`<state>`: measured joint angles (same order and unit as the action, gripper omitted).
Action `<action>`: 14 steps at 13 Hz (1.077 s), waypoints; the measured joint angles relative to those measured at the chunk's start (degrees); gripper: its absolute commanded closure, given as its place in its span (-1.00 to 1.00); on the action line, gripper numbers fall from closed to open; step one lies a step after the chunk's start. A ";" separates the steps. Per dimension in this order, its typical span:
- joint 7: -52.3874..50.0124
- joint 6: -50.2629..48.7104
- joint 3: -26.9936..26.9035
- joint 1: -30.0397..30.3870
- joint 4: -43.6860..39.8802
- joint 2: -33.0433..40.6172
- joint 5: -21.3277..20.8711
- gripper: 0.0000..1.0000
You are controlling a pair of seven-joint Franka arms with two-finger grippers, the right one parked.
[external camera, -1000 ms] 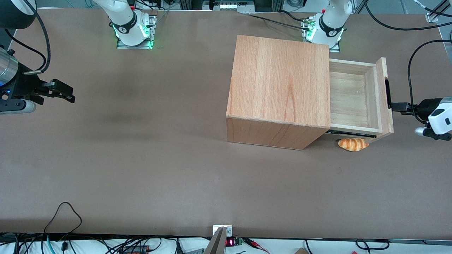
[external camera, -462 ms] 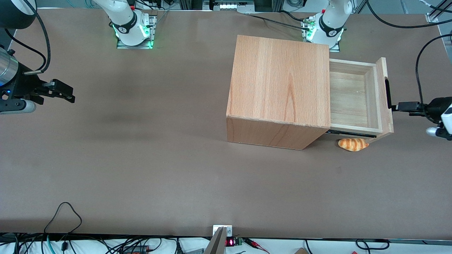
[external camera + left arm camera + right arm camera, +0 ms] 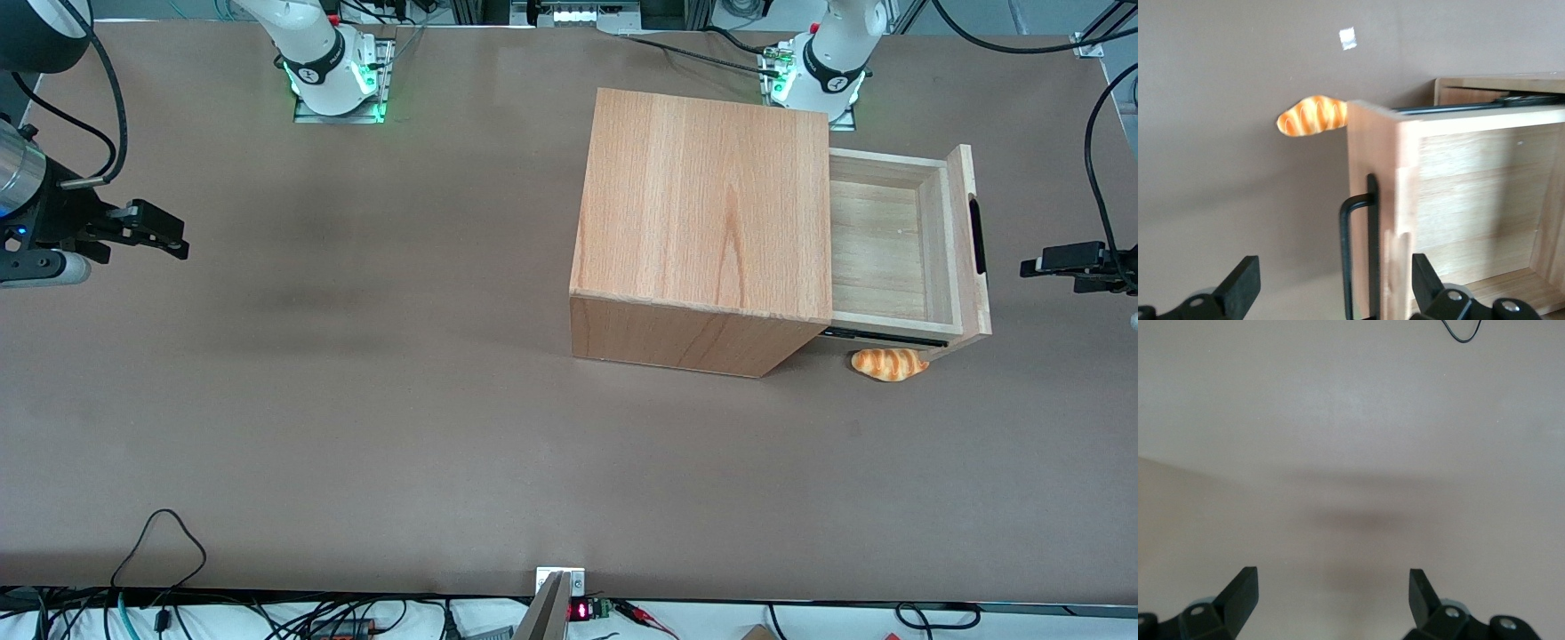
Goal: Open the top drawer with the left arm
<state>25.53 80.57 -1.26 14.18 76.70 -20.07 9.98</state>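
Top drawer [image 3: 893,244] stands pulled out of the cabinet [image 3: 702,227]. Your gripper [image 3: 1049,264] hangs in front, fingers spread, holding nothing. Light, rigid wood; hook the black handle [image 3: 1355,257].

I see the top drawer [image 3: 892,247] in pale, smooth bare wood with a black metal-looking handle [image 3: 1358,253]; the claw [image 3: 1331,293], in front of it, is matt black; the surface [image 3: 356,400] is matt brown.

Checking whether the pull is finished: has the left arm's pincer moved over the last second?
Yes. The pincer has backed away from the top drawer front panel, open, toward the working arm's end of the table; the drawer stayed put.
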 measured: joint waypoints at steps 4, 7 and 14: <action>-9.72 -0.43 -2.29 -11.02 -1.86 4.73 -2.13 -1.00; -14.82 -0.78 -4.15 -17.68 -1.75 9.30 -3.69 -1.00; -16.11 4.82 -5.52 -16.64 3.72 10.94 -4.40 -1.00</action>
<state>9.41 85.39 -6.78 -2.46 80.42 -9.12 5.58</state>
